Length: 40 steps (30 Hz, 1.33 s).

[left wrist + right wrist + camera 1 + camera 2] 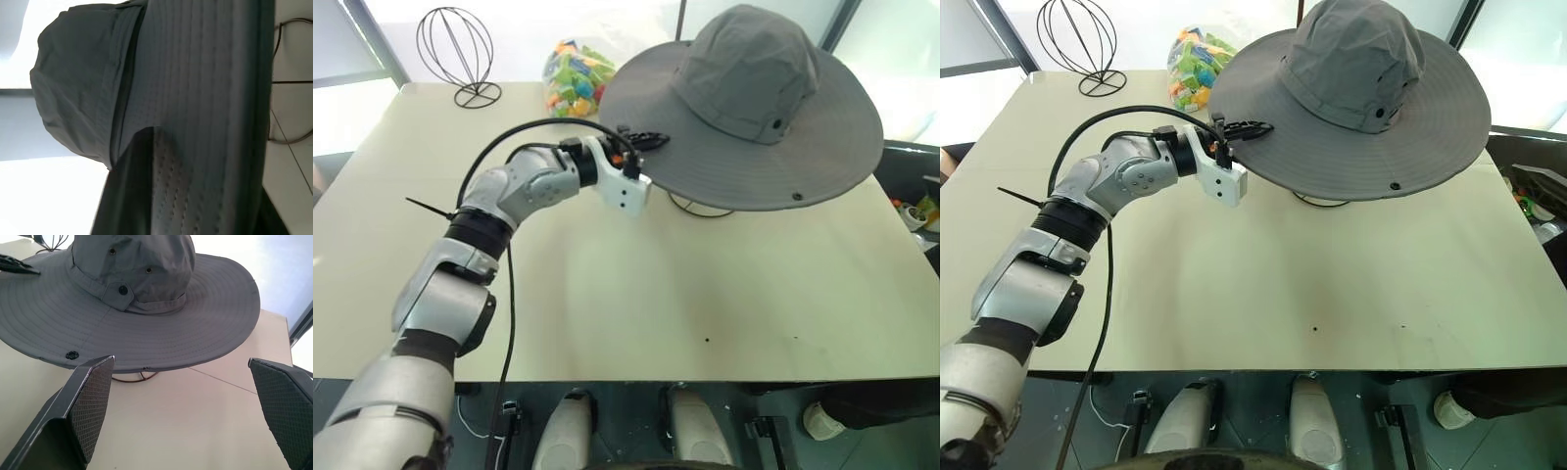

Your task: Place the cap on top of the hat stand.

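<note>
The grey wide-brimmed cap (754, 78) sits on the hat stand, whose wire cage is hidden under it. Only the stand's ring base (693, 208) shows on the table below the brim, also seen as a ring base (134, 378) in the right wrist view. My left gripper (651, 147) is at the brim's left edge, barely open, with one black finger (641, 137) above the brim and the other below it. The brim (210, 122) runs between these jaws. My right gripper (181, 362) stands open, back from the cap, with nothing between its fingers.
A smaller round wire stand (457, 49) stands at the far left of the cream table (705, 304). A clear bag of colourful blocks (573, 78) lies beside the cap at the back. A thin black tie (426, 208) sticks out from my left arm.
</note>
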{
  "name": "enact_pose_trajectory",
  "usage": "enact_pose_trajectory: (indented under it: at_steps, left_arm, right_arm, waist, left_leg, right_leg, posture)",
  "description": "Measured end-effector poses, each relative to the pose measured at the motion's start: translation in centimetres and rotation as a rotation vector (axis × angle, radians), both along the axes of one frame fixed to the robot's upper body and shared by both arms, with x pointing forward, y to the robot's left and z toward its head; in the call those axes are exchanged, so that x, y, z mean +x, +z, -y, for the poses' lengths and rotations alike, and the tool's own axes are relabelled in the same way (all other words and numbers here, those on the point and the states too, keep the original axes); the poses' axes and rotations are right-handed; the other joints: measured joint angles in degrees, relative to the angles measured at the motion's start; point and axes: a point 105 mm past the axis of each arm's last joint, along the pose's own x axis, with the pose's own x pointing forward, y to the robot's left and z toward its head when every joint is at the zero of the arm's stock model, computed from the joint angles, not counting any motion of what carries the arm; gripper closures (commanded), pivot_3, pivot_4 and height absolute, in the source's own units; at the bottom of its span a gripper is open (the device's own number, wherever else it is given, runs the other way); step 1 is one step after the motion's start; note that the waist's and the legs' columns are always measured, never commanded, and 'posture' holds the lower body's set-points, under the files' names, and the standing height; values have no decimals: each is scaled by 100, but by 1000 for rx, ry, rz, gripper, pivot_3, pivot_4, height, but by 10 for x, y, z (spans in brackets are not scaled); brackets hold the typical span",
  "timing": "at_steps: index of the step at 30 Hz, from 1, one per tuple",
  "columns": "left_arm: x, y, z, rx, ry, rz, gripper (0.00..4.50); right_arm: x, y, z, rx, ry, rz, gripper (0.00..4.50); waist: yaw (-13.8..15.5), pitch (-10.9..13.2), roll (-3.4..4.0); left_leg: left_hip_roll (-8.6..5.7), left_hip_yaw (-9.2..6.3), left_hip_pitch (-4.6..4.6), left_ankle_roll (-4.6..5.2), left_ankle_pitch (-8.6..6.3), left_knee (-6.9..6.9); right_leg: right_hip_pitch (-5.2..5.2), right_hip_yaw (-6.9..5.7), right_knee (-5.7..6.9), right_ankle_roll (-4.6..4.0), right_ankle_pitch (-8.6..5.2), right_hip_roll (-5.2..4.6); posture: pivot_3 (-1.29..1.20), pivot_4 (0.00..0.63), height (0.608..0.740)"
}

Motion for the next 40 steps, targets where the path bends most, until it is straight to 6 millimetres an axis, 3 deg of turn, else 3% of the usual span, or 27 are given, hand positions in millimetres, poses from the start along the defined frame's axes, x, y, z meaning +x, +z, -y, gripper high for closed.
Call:
enact_pose_trajectory:
  at_steps: [3, 10, 14, 17, 19, 20, 24, 27, 31, 34, 40]
  left_arm:
    - [0, -2, -4, 6, 7, -13, 66]
    - [-8, 2, -16, 10, -8, 11, 22]
    - [-25, 11, -36, -19, -45, 74, 22]
    - [-40, 25, -66, -109, -34, 55, 22]
    - [-43, 35, -72, -138, -28, 62, 22]
    - [-50, 34, -83, -126, -15, 24, 22]
    - [-49, 23, -147, -317, 213, -493, 22]
    - [-59, 39, -181, -512, 242, -850, 22]
    - [-71, 73, -207, -706, 146, -1117, 22]
    - [-76, 92, -219, -779, 68, -1213, 22]
    - [-73, 110, -221, -811, -8, -1262, 22]
  right_arm:
    - [1, 0, -1, -1, 2, 2, 0]
    - [5, -2, -4, -14, 21, -2, 0]
    - [7, -5, 0, -26, 26, -25, 0]
    - [8, -5, 5, -61, 34, -55, 0]
    - [9, -8, 7, -57, 33, -70, 0]
    - [10, -9, 6, -77, 54, -86, 0]
    - [10, -6, 16, -79, 75, -125, 0]
    - [8, 0, 13, -88, 127, -143, 0]
    - [9, 18, 13, -95, 165, -116, 0]
    - [14, 25, 18, -65, 168, -87, 0]
    - [25, 18, 23, -28, 175, -112, 0]
  waist:
    - [3, 0, 0]
    - [-13, 0, 0]
    - [-13, -1, 1]
    - [-15, -2, 3]
    - [39, -2, 3]
    - [2, -3, 5]
    - [-135, -4, 12]
    - [-163, -2, 12]
    - [-167, -2, 12]
    - [-171, -2, 11]
    - [-179, -2, 12]
  left_leg:
    - [0, 0, 0, 0, 0, 0]
    - [0, 0, 0, 0, 0, 0]
    - [0, 0, 2, 0, 0, 0]
    - [1, 0, 3, 0, 0, 0]
    - [0, 0, 3, 0, 0, 14]
    - [0, 3, 2, 1, -1, 15]
    - [6, 5, 10, 7, -4, 9]
    - [6, 4, 13, 7, -4, 16]
    - [5, 5, 13, 8, -4, 32]
    - [5, 4, 14, 8, -5, 33]
    - [5, 4, 12, 8, -5, 32]
  right_leg:
    - [0, 0, 0, 0, 0, 0]
    - [-1, 0, 1, 0, 0, 0]
    - [-1, 0, 3, -1, 1, 0]
    - [-1, 0, 6, -1, 1, -1]
    - [11, -1, 6, -1, 1, -2]
    - [11, 2, 2, 0, 1, -2]
    - [3, 4, 22, -4, -1, 2]
    - [4, 3, 38, -6, -4, 3]
    - [6, 2, 52, -5, -7, 3]
    - [5, 1, 59, -10, -16, 3]
    - [-3, 1, 65, -10, -17, 3]
  posture:
    - [0, 150, 740]
    - [0, 150, 740]
    - [0, 150, 740]
    - [0, 150, 740]
    - [0, 150, 740]
    - [0, 150, 740]
    - [0, 150, 740]
    - [0, 150, 740]
    - [0, 150, 740]
    - [0, 150, 740]
    - [0, 150, 740]
